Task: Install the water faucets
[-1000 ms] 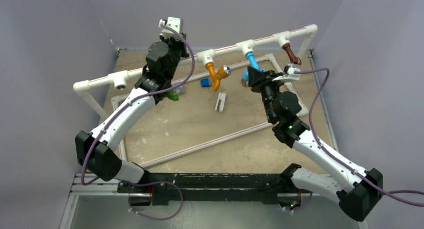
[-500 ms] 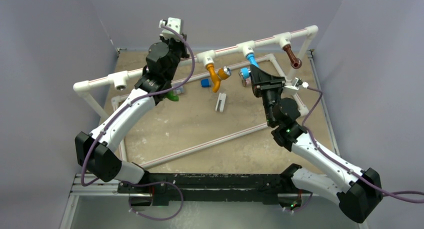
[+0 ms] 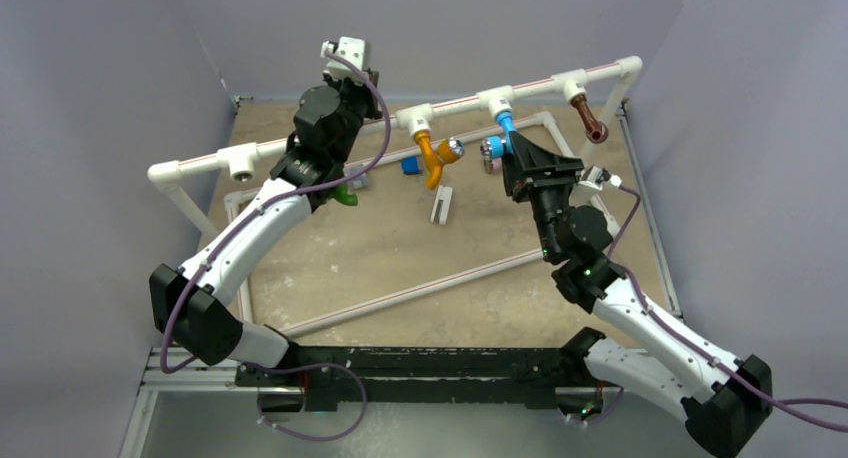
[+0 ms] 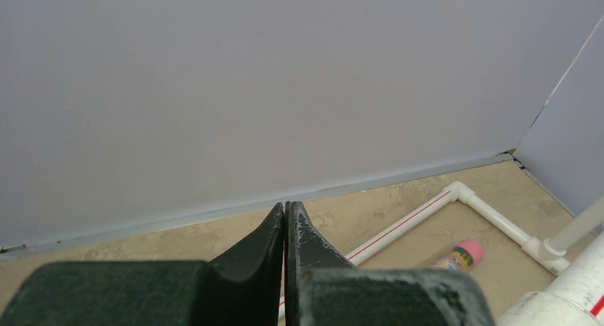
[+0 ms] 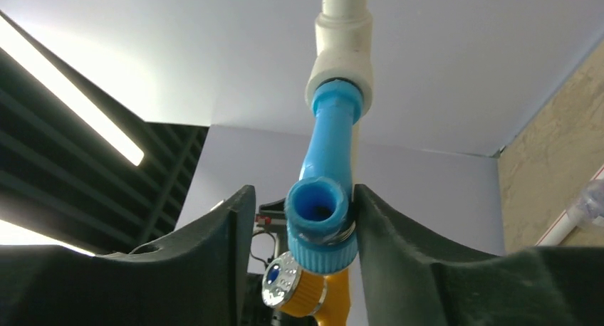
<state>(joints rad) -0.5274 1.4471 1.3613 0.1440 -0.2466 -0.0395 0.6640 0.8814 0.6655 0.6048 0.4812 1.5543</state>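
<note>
Your right gripper point(image 5: 303, 192) stood released around the blue faucet point(image 5: 326, 155), its jaws flanking the spout with a gap on one side. That faucet hung seated in the white pipe rail point(image 3: 455, 104), between the orange faucet point(image 3: 432, 156) and the brown faucet point(image 3: 590, 120). Your left gripper point(image 4: 285, 211) was clenched on nothing. The green faucet point(image 3: 345, 194) showed beneath that arm.
</note>
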